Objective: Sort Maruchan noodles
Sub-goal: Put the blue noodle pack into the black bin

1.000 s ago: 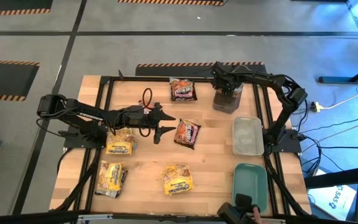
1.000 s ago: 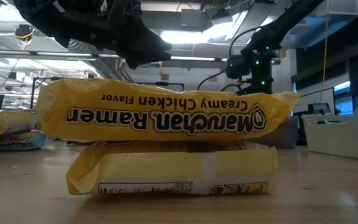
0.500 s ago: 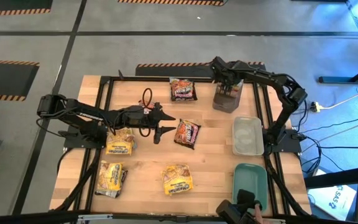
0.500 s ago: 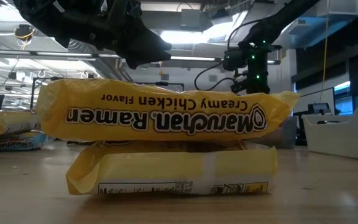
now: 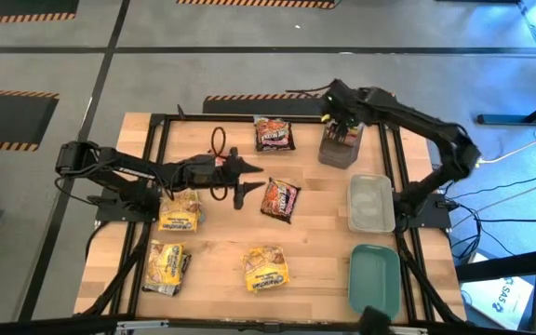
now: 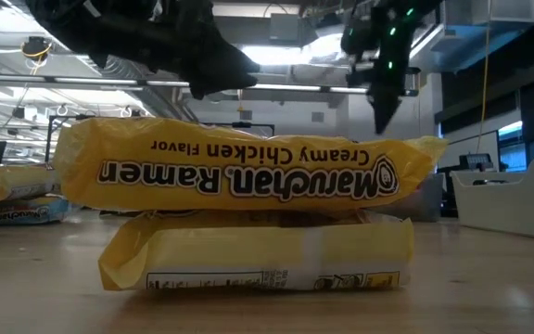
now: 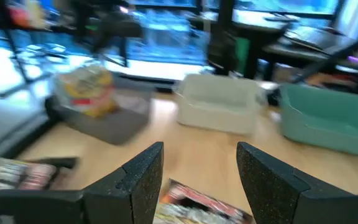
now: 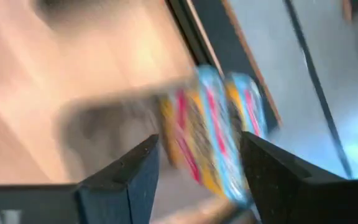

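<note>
The left tool hangs above the middle of the table with its two fingers spread and nothing between them. The dark red ramen packet lies just ahead of it; in the left wrist view that packet's edge shows just beyond the fingers, so this arm looks lined up to take it next.

The right tool is at the far edge of the table, directly over a grey bin that already has colourful packets standing in it. Its jaws stand apart and empty, and in the right wrist view those packets show in the gap between them, inside the bin. From that I judge the bin to be one sorting place.

A second dark red packet lies near the far edge, a little left of the bin and the right tool. Three yellow piles sit behind and beside the left tool: one close under its arm, one toward the near corner, and the Creamy Chicken pair stacked near the near edge. They seem grouped by flavour.
</note>
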